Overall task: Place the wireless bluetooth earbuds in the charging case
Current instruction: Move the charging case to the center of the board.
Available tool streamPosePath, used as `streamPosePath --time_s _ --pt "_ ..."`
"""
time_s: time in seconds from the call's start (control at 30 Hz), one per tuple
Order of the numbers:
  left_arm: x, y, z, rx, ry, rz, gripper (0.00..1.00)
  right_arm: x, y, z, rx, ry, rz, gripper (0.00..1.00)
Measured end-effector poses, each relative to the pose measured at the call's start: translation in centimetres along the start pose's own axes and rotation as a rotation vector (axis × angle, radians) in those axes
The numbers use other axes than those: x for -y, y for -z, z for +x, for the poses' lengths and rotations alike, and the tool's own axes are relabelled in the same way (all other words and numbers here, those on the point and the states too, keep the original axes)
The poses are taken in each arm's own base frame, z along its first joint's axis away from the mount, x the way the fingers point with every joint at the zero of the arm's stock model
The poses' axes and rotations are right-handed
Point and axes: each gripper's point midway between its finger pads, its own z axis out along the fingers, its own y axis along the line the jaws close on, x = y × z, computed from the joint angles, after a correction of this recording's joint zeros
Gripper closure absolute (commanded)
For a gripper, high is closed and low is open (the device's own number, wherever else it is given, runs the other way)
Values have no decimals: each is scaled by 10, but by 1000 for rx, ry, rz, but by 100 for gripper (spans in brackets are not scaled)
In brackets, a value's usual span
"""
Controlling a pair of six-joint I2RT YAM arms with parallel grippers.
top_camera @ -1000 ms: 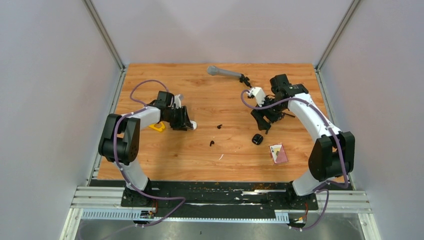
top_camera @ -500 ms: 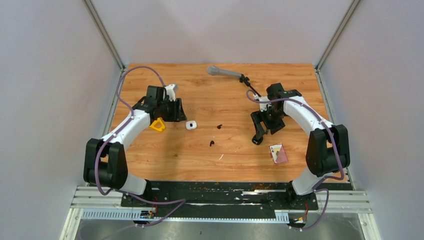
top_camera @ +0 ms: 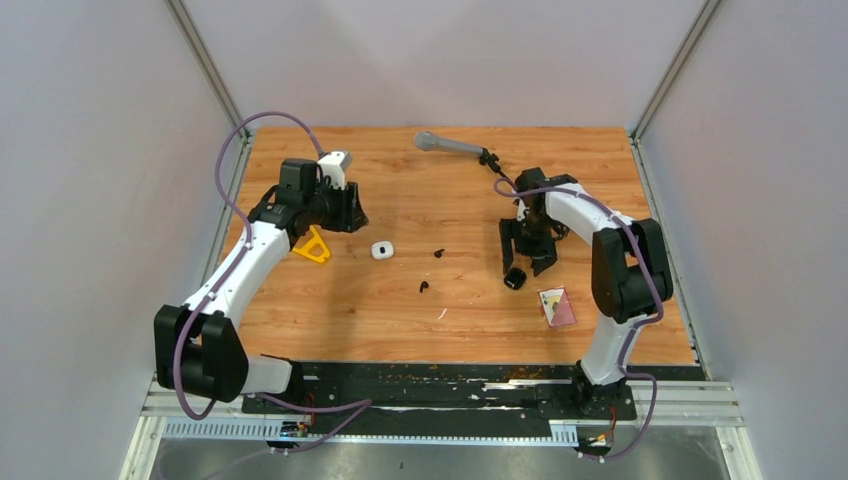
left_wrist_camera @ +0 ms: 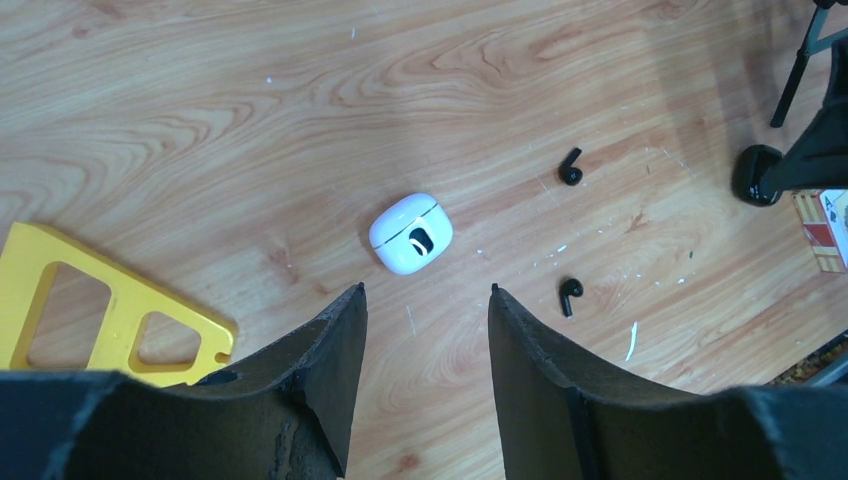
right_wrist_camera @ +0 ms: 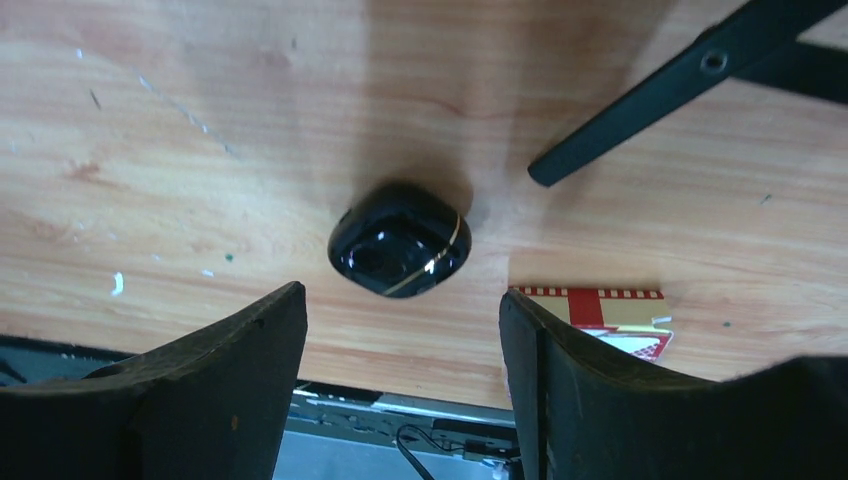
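Both black earbuds (left_wrist_camera: pixel 570 294) lie loose just right of the white case (left_wrist_camera: pixel 411 234). The left gripper (left_wrist_camera: pixel 425 292) hangs by it, jaws apart and empty, while the right gripper (right_wrist_camera: pixel 402 292) is spread wide and empty over the black case (right_wrist_camera: pixel 400 239) further right, probably lining up a grab

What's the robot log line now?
left gripper: open, near white case | right gripper: open, near black case | black earbuds: on table

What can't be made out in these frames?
- White case, left wrist view: shell hides its contents.
- Black case, right wrist view: same.
- Black earbuds, top view: too small to tell their pose.
- Red card box, right wrist view: partly behind the right gripper.
- White earbuds: in no view.
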Motion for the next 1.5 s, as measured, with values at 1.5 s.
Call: streamPosePath --time_s 1.5 --pt "4 9 12 46 -35 24 45 -107 -21 -47 136 878 -140 36"
